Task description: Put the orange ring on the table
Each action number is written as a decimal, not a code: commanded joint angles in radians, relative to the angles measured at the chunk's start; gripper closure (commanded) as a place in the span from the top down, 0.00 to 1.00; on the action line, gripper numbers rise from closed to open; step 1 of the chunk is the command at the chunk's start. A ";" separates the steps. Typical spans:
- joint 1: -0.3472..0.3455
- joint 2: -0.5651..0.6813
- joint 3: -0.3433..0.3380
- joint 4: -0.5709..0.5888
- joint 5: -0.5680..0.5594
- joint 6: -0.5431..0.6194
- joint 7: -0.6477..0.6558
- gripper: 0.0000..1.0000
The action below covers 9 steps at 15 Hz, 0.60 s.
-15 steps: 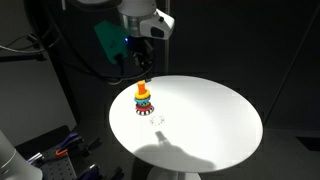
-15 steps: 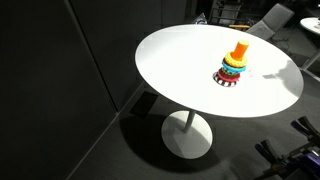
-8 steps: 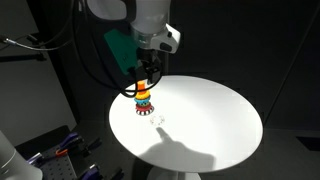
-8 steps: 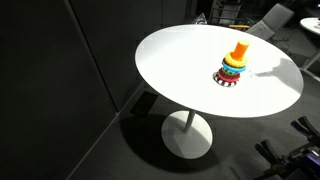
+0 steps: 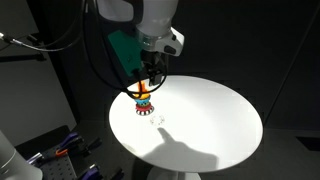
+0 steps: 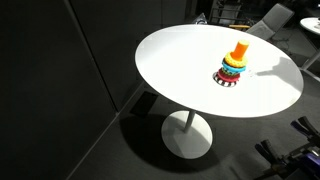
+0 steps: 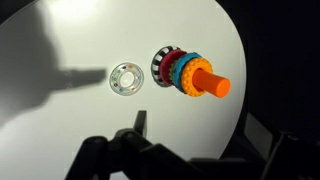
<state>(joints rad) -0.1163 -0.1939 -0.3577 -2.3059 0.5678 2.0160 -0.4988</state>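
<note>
A stacking toy [image 5: 144,97] stands on the round white table [image 5: 210,120]; it also shows in an exterior view [image 6: 233,68]. In the wrist view the orange ring [image 7: 187,86] is the topmost ring, around the orange peg [image 7: 210,84]. Blue and red rings lie under it. My gripper [image 5: 148,78] hangs well above the peg, apart from it. In the wrist view its fingers [image 7: 200,130] are open and empty, with the stack ahead of them. The gripper does not show in the exterior view that looks down on the table [image 6: 180,60].
A small clear ring [image 7: 124,77] lies flat on the table beside the stack, also seen in an exterior view [image 5: 157,119]. The table edge [image 7: 240,70] curves close behind the stack. Dark floor surrounds the table; chairs [image 6: 270,20] stand beyond it.
My gripper has come down and a little to the right, still well above the stack. The stack and the clear ring have not moved.
</note>
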 commanded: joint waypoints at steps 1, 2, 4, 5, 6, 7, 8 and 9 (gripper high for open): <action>-0.025 0.002 0.023 0.003 0.004 -0.005 -0.003 1.00; -0.025 0.003 0.023 0.003 0.004 -0.005 -0.003 1.00; -0.023 0.010 0.023 0.003 0.011 0.007 -0.009 1.00; -0.020 0.019 0.025 0.002 0.021 0.016 -0.015 1.00; -0.018 0.027 0.029 -0.001 0.029 0.025 -0.022 1.00; -0.015 0.038 0.034 -0.002 0.038 0.036 -0.028 1.00; -0.013 0.048 0.040 -0.003 0.047 0.048 -0.030 1.00; -0.012 0.058 0.047 -0.003 0.057 0.059 -0.034 1.00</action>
<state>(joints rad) -0.1188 -0.1659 -0.3366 -2.3101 0.5827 2.0407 -0.4999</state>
